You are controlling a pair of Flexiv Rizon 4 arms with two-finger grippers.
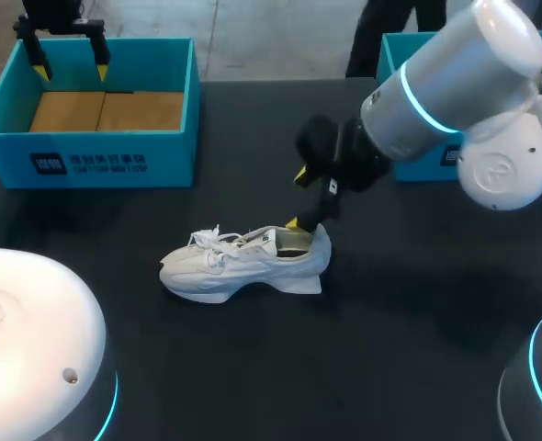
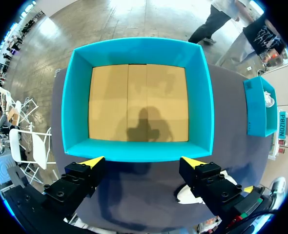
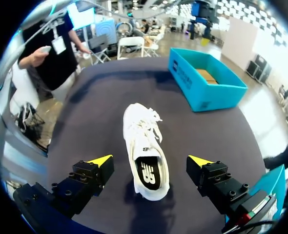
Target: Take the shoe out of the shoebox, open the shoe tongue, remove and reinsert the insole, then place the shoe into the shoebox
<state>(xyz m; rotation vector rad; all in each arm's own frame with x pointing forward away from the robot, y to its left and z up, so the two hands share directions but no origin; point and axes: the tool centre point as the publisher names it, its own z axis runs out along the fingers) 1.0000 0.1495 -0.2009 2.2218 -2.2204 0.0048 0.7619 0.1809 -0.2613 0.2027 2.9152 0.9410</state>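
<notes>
Where the dark table (image 1: 418, 303) is nearest the robot it carries nothing of the task, and the first thing met is the white shoe (image 1: 243, 262), which stands on its sole about the middle of the surface, toe toward the left edge and heel toward the right. Its laces (image 1: 207, 243) lie loose over the front, and in the right wrist view the dark insole (image 3: 148, 176) shows inside the opening. The right gripper (image 1: 297, 198) hangs just over the heel end with its fingers spread wide, one to each side of the shoe and gripping nothing; from the head view one yellow tip sits close by the heel collar, but whether it touches cannot be told. Farther back, at the far left corner, stands the teal shoebox (image 1: 92, 110), open at the top with a bare brown cardboard floor. The left gripper (image 1: 72, 69) hovers above the box's far left part, jaws apart and holding nothing. Against the far edge toward the right corner stands a second teal box (image 1: 409, 55), partly hidden behind the right arm (image 1: 455, 101).
</notes>
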